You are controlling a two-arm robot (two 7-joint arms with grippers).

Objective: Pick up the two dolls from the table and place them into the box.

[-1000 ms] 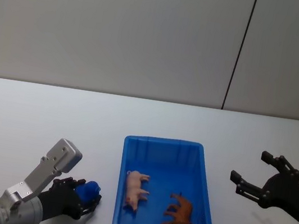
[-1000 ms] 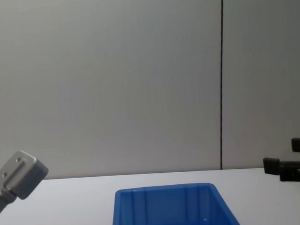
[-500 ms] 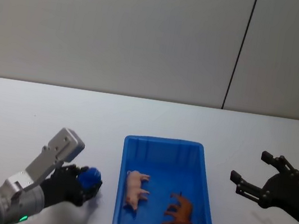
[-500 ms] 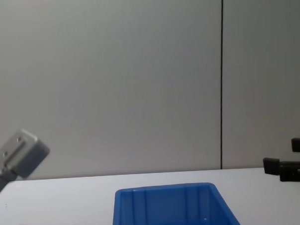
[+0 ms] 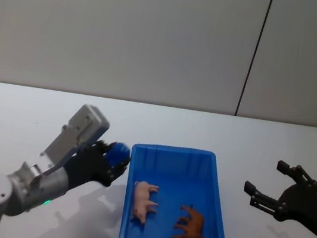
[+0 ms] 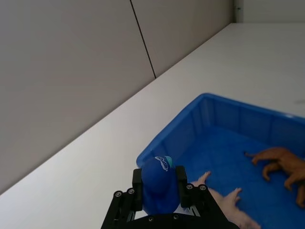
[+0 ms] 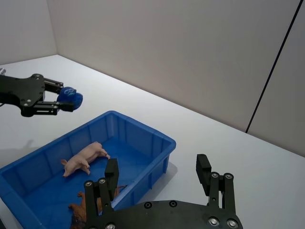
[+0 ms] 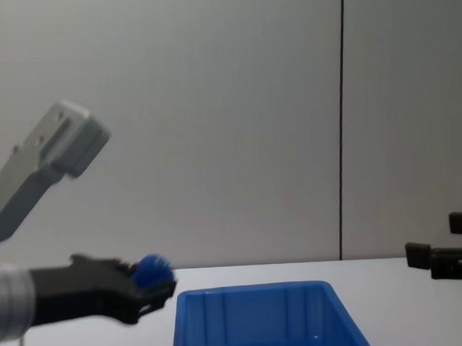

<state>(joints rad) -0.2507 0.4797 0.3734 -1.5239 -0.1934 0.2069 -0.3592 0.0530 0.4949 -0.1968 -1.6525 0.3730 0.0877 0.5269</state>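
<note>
Blue doll (image 5: 118, 152) in left tool (image 5: 111, 161)

Inspector: Lighting is even and diffuse from overhead. Soft shadows lie on the table (image 5: 20, 115) beneath the left gripper (image 5: 117, 159).

Clerk: Defects?

Inspector: That gripper shows slight motion blur in the chest view. No glare.

The left gripper (image 5: 112, 161) is raised on its extended arm, fingers clamped on something, while the right gripper (image 5: 269, 183) hovers low with fingers spread.
</note>
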